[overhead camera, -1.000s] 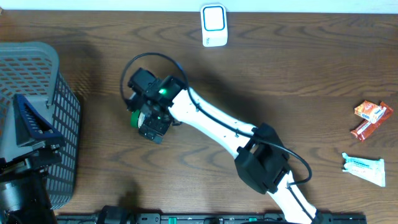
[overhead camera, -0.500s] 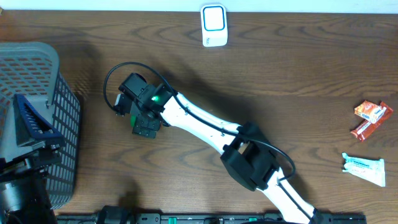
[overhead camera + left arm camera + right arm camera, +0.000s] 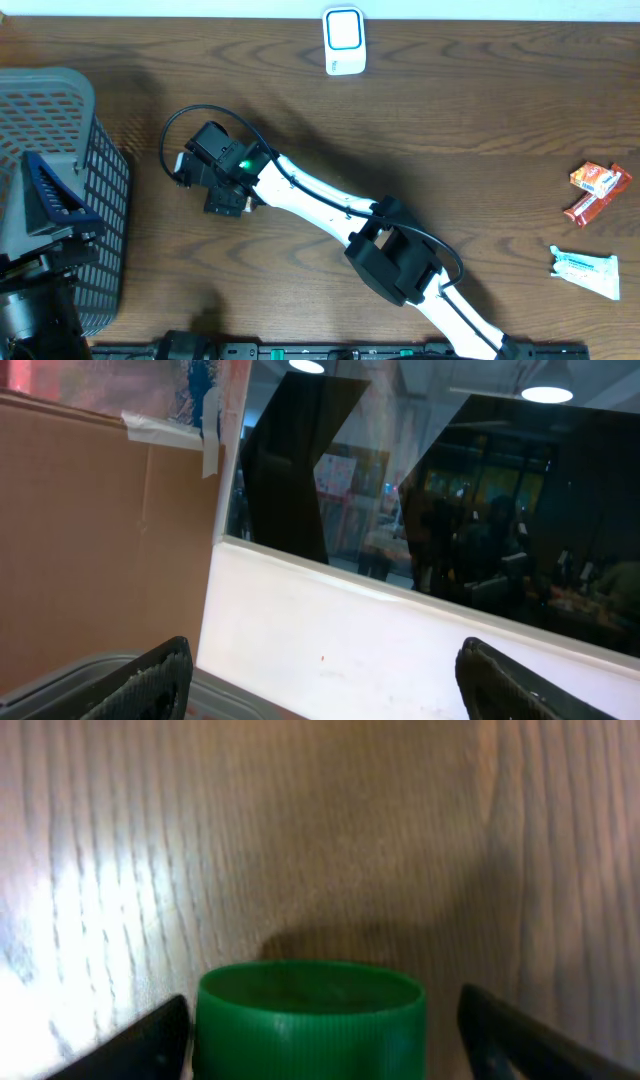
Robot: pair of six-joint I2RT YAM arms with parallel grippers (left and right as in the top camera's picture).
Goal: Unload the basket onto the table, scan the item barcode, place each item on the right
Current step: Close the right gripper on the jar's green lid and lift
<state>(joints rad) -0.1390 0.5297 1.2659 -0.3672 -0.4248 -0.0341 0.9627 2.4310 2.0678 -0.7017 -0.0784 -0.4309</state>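
Mostly the item stays out of sight: only its ridged green cap (image 3: 310,1015) shows in the right wrist view, and the bottom edge cuts it off. The body below it, and any barcode, cannot be made out. From overhead the item is mostly hidden beneath the right gripper (image 3: 222,190), which hangs over the wooden table (image 3: 450,110) between the grey basket (image 3: 70,110) and the table's middle. The right arm stretches long and low from the near edge diagonally toward the far left, wrist turned down (a black cable loops beside it). Its fingers (image 3: 150,1040) flank the cap, unclenched: one is at the cap's edge, while bare wood shows between the cap and the other. The left arm is largely lost in shadow at the near left corner. The left gripper (image 3: 320,680) tilts up toward a white wall and dark window, fingers spread wide with nothing between them. A white device (image 3: 343,40) stands at the far edge, and packets (image 3: 598,185) lie at the right.
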